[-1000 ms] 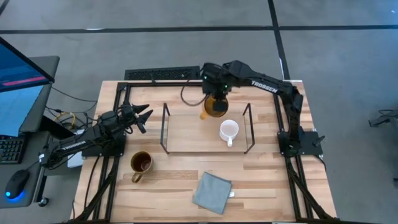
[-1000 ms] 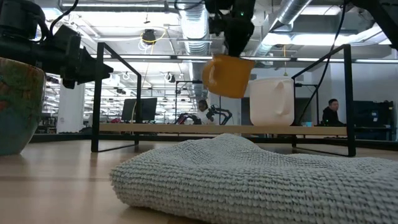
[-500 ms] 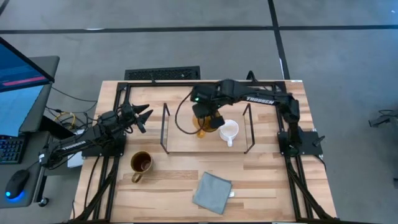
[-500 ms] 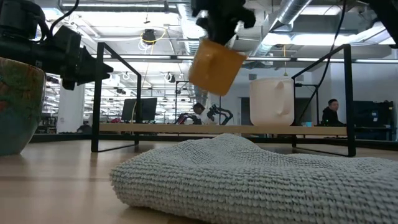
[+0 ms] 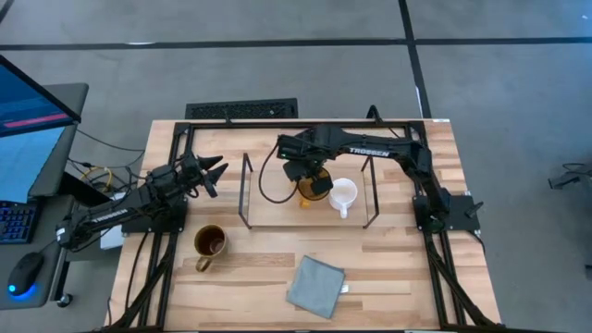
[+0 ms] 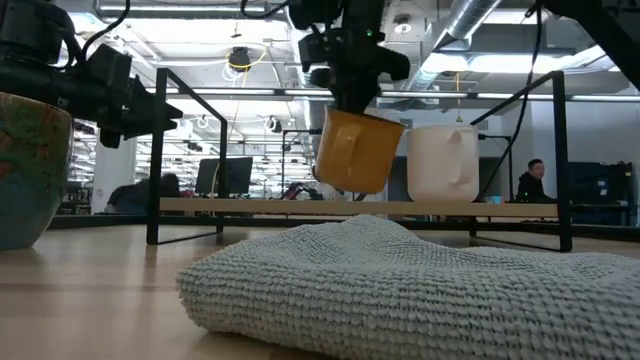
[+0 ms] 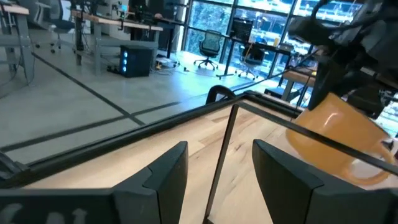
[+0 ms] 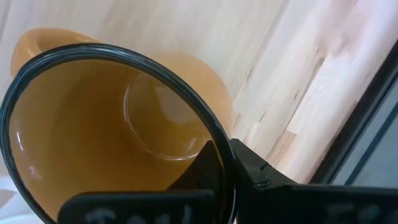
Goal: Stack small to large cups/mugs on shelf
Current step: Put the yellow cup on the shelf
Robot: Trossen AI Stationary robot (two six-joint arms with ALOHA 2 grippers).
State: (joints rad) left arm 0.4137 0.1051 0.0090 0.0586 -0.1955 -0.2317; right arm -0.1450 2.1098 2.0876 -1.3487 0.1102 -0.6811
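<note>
My right gripper [image 5: 309, 178] is shut on the amber glass mug [image 5: 313, 190] just above the light-wood shelf [image 5: 277, 205]. In the low view the amber mug [image 6: 357, 152] hangs tilted beside the small white mug [image 6: 440, 163], which stands upright on the shelf board [image 6: 250, 207]. The white mug [image 5: 341, 194] is to the amber mug's right. The brownish mug [image 5: 209, 242] stands on the tabletop in front of the shelf's left end. My left gripper [image 5: 213, 173] is open and empty, left of the shelf. My right gripper holds the amber mug by its rim wall [image 8: 217, 134], one finger [image 8: 208, 168] inside the mug and one [image 8: 261, 177] outside. The fingers come from above, pointing down. The mug hangs tilted below them, its bottom [image 6: 350, 185] a little clear of the shelf board.
Thin black wire frames [image 5: 246, 190] [image 5: 372, 190] stand at the shelf's two short ends. A grey cloth [image 5: 314, 285] lies near the table's front edge. A keyboard [image 5: 242, 110] lies at the far edge.
My right gripper has carried the amber mug from the shelf's far edge toward the near edge and a little left, then down toward the shelf board beside the white mug. The mug has tipped on the way and stays lifted clear.
</note>
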